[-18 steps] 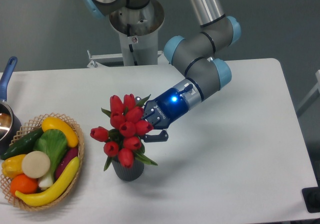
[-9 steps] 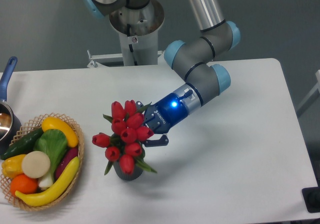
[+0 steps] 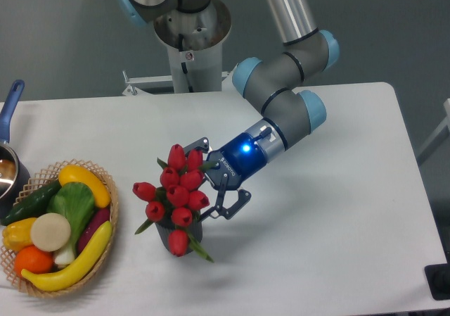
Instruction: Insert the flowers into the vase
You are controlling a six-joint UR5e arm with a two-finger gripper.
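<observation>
The flowers [image 3: 176, 192], red tulip buds with green leaves, stand in the dark ribbed vase [image 3: 164, 235] at the table's middle front. The bunch covers most of the vase; only a bit of its wall shows under the buds. One bud hangs low over the vase's front. My gripper [image 3: 209, 181] is just right of the bunch, with its fingers spread apart, one above and one below the bunch's right side. It holds nothing.
A wicker basket [image 3: 108, 221] of vegetables and fruit sits at the front left. A pot with a blue handle [image 3: 10, 108] is at the far left edge. The robot's base [image 3: 190, 41] stands behind the table's back edge.
The gripper's fingers have opened and let go of the flowers. The bunch has sunk a little lower into the vase and shifted slightly.
</observation>
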